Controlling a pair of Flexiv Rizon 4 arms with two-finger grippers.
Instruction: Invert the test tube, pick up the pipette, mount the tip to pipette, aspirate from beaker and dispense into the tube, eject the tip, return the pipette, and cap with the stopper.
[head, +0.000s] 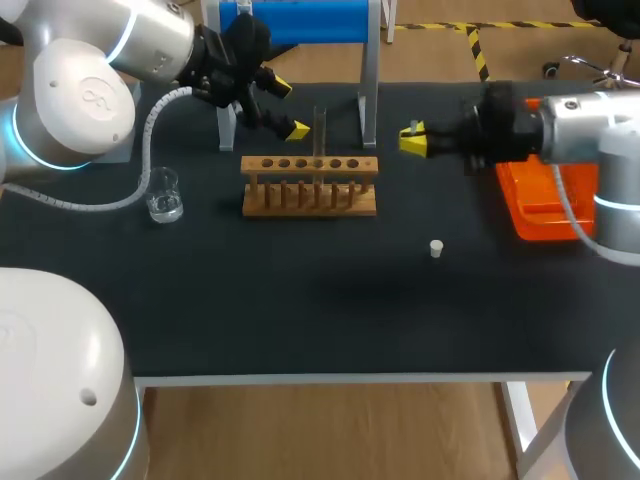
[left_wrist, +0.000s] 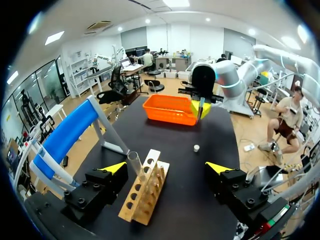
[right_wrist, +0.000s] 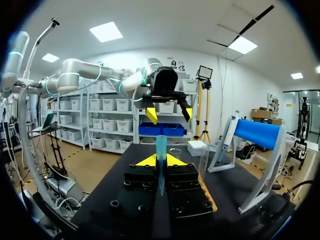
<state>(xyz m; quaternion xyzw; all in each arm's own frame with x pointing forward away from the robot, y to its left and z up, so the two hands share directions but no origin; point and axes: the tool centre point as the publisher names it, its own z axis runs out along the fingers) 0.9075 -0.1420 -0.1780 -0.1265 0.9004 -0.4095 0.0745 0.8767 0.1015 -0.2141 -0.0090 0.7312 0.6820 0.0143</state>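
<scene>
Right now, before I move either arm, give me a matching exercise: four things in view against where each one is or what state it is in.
Things:
1 test tube
2 stopper
3 beaker
4 right gripper

Places or states:
A alone on the table, right of the wooden rack and nearer the front edge
B shut on the pipette
C upright in the wooden rack
D on the table, left of the wooden rack

Pairs: 1-C, 2-A, 3-D, 4-B.
</scene>
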